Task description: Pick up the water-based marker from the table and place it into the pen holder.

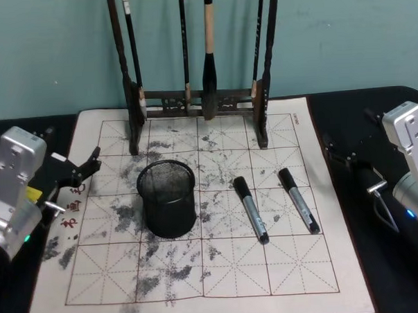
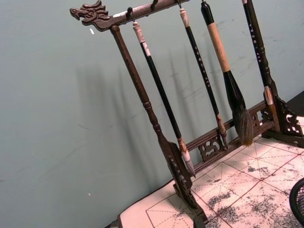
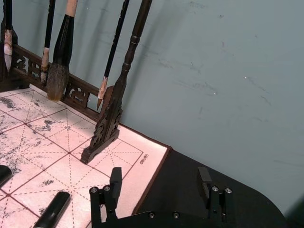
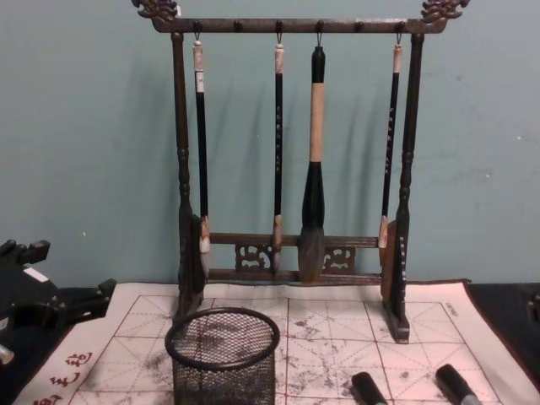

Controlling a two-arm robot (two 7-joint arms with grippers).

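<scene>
The mat (image 1: 304, 277) covers the middle of the bench (image 1: 391, 114). The brush rack (image 1: 196, 101) stands along the mat's far edge, against the wall, with four brushes hanging in a row from its top bar. The pen holder (image 1: 168, 200) stands upright in front of the rack, left of centre. To its right two markers lie flat side by side and apart, one marker (image 1: 250, 209) nearer the holder, the other marker (image 1: 298, 200) farther right. The left hand (image 1: 71, 150) sits at the mat's left edge, the right hand (image 3: 159, 172) off its right edge
</scene>
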